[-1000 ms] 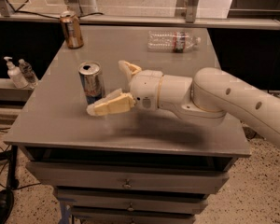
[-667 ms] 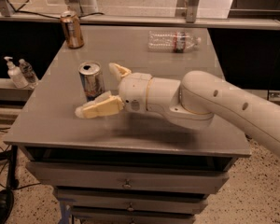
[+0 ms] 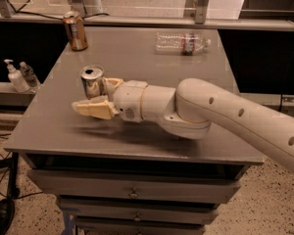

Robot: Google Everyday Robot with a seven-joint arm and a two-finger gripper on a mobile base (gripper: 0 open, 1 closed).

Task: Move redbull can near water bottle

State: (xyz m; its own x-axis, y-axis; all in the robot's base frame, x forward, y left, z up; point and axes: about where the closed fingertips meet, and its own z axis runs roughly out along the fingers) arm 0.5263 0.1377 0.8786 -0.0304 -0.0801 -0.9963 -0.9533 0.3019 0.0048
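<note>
While the cream two-finger tool (image 3: pixel 90 95) straddles it with fingers apart, the slim silver redbull can (image 3: pixel 92 81) stands on the grey tabletop (image 3: pixel 137 62), well apart from the clear crinkled plastic water bottle (image 3: pixel 182 42).

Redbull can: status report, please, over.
Gripper open, fingers straddling upright redbull can, front-left of table. Water bottle lying on its side, far right. Nothing stands between them.

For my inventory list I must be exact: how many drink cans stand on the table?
2. The redbull can stands near the left edge, between the open fingers of the gripper. The brown-gold can stands at the far left corner. None seems hidden.
</note>
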